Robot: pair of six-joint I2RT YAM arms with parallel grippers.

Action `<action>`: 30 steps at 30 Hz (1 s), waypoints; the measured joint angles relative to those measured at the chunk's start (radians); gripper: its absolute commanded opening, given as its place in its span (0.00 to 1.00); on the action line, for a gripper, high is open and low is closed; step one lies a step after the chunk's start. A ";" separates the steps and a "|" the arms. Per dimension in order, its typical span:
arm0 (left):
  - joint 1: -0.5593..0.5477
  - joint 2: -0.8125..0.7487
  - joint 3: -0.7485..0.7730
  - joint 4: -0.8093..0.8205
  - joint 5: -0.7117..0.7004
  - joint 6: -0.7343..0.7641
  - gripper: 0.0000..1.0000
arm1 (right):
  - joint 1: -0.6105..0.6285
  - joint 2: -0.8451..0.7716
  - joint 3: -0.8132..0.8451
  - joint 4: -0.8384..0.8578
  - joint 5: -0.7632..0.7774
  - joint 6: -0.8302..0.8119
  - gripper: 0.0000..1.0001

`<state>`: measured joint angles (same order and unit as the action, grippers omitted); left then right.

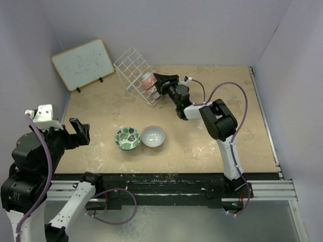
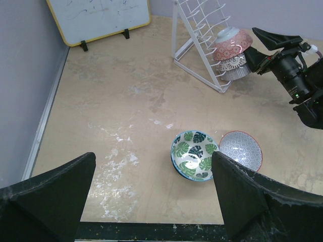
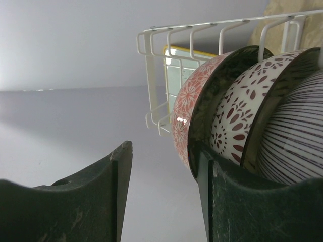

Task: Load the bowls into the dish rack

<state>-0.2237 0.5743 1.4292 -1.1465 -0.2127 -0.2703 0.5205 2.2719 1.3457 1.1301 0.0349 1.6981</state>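
Note:
The white wire dish rack (image 1: pixel 132 68) stands at the back of the table and holds three bowls (image 1: pixel 148 81) on edge. In the right wrist view these are a pink flowered bowl (image 3: pixel 193 108), a white bowl with red leaves (image 3: pixel 238 118) and a striped bowl (image 3: pixel 295 143). My right gripper (image 1: pixel 158 84) is open and empty right beside them; one finger (image 3: pixel 224 201) is close to the pink bowl's rim. A green leaf bowl (image 1: pixel 127 137) and a grey-patterned, pink-rimmed bowl (image 1: pixel 153 136) sit side by side on the table. My left gripper (image 1: pixel 81 132) is open and empty, left of the green bowl (image 2: pixel 194 154).
A wood-framed whiteboard (image 1: pixel 83 63) leans at the back left, close to the rack. Purple-grey walls close in the left, back and right sides. The table's front edge has a black rail (image 1: pixel 166 176). The right arm (image 2: pixel 298 83) stretches across the back right.

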 measured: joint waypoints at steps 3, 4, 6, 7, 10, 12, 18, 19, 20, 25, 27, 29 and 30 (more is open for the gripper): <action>0.000 0.000 0.000 0.000 0.000 0.000 0.99 | 0.000 -0.028 0.000 -0.068 0.000 -0.010 0.57; 0.000 0.000 0.000 0.000 0.000 0.000 0.99 | 0.000 -0.035 0.000 -0.089 0.000 -0.011 0.57; 0.000 0.000 0.000 0.000 0.000 0.000 0.99 | 0.000 -0.048 -0.004 -0.115 -0.001 -0.013 0.58; 0.000 0.000 0.000 0.000 0.000 0.000 0.99 | 0.000 -0.056 -0.011 -0.125 -0.001 -0.014 0.59; 0.000 0.000 0.000 0.000 0.000 0.000 0.99 | 0.000 -0.084 -0.038 -0.143 -0.001 -0.016 0.60; 0.000 0.000 0.000 0.000 0.000 0.000 0.99 | 0.000 -0.104 -0.066 -0.148 -0.002 -0.022 0.60; 0.000 0.000 0.000 0.000 -0.001 0.000 0.99 | 0.000 -0.189 -0.159 -0.207 -0.006 -0.088 0.63; 0.000 0.000 0.000 0.000 -0.001 -0.001 0.99 | 0.000 -0.220 -0.193 -0.230 -0.009 -0.117 0.65; 0.000 0.000 0.000 0.001 -0.001 -0.002 0.99 | 0.000 -0.229 -0.201 -0.237 -0.008 -0.125 0.65; 0.000 0.000 -0.002 0.006 0.002 -0.007 0.99 | 0.006 -0.397 -0.336 -0.332 -0.035 -0.276 0.65; 0.000 0.000 -0.005 0.013 0.006 -0.007 0.99 | 0.017 -0.488 -0.381 -0.393 -0.048 -0.365 0.65; 0.000 0.000 -0.010 0.022 0.010 -0.007 0.99 | 0.038 -0.563 -0.393 -0.469 -0.055 -0.469 0.68; 0.000 0.000 -0.013 0.024 0.011 -0.007 0.99 | 0.054 -0.598 -0.392 -0.514 -0.055 -0.529 0.70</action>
<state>-0.2237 0.5747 1.4166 -1.1221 -0.2016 -0.2775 0.5747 1.6741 0.9539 0.6159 -0.0196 1.1694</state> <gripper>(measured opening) 0.990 0.658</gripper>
